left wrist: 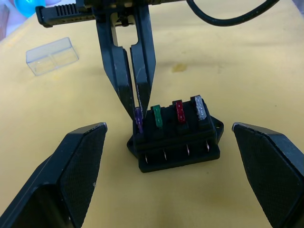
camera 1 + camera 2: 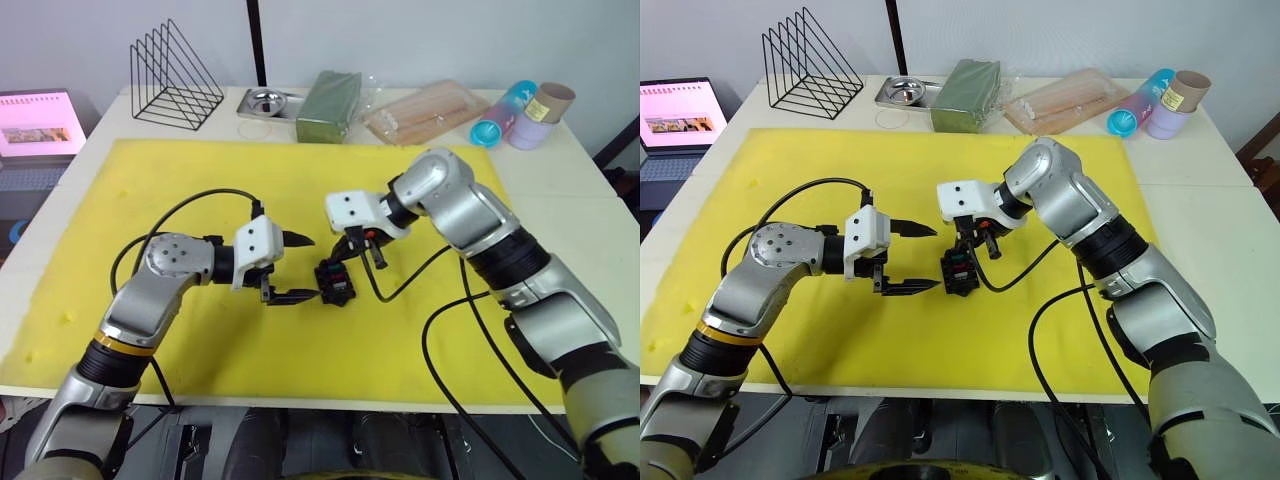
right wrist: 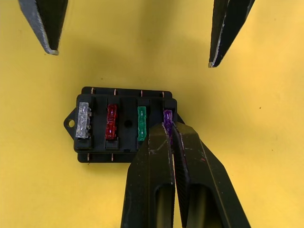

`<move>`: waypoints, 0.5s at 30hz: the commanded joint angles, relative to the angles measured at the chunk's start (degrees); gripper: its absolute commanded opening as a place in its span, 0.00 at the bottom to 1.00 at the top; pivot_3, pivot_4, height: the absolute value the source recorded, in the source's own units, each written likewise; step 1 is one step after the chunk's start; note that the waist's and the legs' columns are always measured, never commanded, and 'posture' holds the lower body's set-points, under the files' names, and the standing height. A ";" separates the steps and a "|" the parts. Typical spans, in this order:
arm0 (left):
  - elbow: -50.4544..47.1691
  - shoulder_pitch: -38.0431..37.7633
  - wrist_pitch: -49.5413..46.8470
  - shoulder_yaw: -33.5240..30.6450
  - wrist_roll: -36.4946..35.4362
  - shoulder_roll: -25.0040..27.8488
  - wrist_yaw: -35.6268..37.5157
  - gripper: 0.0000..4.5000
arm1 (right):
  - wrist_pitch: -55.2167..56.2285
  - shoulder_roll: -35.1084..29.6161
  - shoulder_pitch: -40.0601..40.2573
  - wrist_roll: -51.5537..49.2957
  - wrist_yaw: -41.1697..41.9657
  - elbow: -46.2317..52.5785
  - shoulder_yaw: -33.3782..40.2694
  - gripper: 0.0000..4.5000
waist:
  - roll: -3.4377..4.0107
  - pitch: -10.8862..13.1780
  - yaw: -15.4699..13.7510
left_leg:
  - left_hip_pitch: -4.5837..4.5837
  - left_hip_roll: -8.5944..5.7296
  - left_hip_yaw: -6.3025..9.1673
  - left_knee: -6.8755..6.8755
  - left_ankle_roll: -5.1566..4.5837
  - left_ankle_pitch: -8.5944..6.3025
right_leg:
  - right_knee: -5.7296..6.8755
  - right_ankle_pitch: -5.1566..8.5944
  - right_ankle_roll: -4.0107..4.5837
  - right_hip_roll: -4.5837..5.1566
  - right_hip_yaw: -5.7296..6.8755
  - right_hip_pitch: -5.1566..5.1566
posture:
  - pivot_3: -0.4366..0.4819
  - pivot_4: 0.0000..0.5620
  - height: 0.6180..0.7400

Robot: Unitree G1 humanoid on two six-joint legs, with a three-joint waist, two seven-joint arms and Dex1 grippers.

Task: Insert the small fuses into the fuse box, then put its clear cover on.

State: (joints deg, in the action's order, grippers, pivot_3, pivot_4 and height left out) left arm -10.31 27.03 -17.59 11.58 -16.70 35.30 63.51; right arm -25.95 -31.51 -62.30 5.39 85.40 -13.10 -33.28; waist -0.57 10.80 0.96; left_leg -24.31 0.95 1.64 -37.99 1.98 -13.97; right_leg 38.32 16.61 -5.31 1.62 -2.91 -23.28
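Observation:
The black fuse box [image 3: 126, 142] lies on the yellow mat [image 2: 200, 180] between my two grippers. Grey [image 3: 83, 119], red [image 3: 111, 121] and green [image 3: 141, 123] fuses stand in its slots. The purple fuse [image 1: 138, 118] sits in the end slot, with my right gripper [image 3: 169, 127] shut on its top from above. My left gripper [image 2: 305, 268] is open, its fingers [image 1: 76, 166] spread wide on either side of the box without touching it. In the left wrist view, the clear cover [image 1: 52, 56] lies on the mat beyond the right gripper.
Along the table's back edge stand a black wire rack [image 2: 175, 75], a metal tray [image 2: 268, 102], a green packet [image 2: 328, 105], a clear bag of sticks [image 2: 425, 112] and cups [image 2: 520, 112]. A laptop [image 2: 38, 125] sits at the far left. Black cables trail from both wrists.

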 commanded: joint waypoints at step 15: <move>-1.59 0.20 1.17 -0.30 0.10 -0.36 -0.72 1.00 | -7.39 1.80 -5.55 2.84 2.50 -2.21 -2.71 0.01 | 0.00 0.00 -0.09 | 0.00 0.00 0.00 0.00 0.00 0.00 | 0.00 0.00 0.00 0.00 0.00 0.00 | 0.48 0.27 1.00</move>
State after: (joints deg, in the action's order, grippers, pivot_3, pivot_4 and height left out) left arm -10.33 26.69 -17.15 11.58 -16.63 34.99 63.07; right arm -33.44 -30.12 -66.24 6.98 88.14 -15.50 -35.59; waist -0.57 10.80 0.87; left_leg -24.31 0.94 1.64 -37.99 1.98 -13.97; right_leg 38.32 16.61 -5.31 1.62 -2.90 -23.28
